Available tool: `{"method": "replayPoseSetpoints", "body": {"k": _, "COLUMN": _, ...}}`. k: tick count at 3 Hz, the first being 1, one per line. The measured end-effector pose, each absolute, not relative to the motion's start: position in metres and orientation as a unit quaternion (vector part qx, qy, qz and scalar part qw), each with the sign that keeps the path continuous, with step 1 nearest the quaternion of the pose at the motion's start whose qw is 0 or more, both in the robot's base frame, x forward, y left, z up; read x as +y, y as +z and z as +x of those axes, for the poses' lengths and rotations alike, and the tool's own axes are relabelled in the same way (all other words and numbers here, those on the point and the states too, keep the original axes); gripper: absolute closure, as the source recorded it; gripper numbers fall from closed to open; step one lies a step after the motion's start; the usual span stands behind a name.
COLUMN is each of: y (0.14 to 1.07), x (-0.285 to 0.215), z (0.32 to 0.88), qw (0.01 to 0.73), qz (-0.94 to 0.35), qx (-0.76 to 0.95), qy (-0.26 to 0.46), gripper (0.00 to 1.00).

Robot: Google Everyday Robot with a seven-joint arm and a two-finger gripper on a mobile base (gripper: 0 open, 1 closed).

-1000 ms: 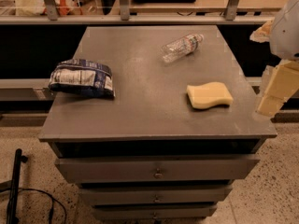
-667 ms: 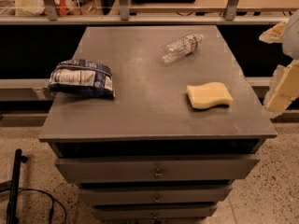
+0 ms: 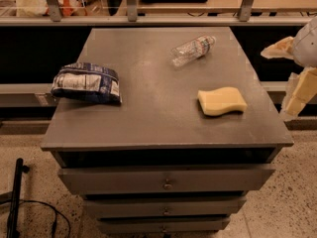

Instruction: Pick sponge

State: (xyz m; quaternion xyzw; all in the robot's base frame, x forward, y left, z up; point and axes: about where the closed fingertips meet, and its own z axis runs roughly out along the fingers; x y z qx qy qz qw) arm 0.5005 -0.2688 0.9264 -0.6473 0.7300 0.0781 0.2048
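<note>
As sponge (image 3: 222, 101) lies, pincer (image 3: 282, 81) apart, beside table (image 3: 148, 113)

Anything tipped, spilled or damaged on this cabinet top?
Only the clear plastic bottle, which lies on its side near the back of the grey cabinet top. The pale yellow foam sponge and crumpled blue-white bag lie flat, nothing spilled. The gripper hangs open off the right edge.
</note>
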Motion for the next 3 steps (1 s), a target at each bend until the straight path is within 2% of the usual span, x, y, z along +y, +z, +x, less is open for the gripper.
{"method": "replayPoseSetpoints", "body": {"k": 3, "y": 0.867, "x": -0.268, "z": 0.55, "qw": 0.172, "qz": -0.691, "qx": 0.697, "qy": 0.086, "gripper": 0.0}}
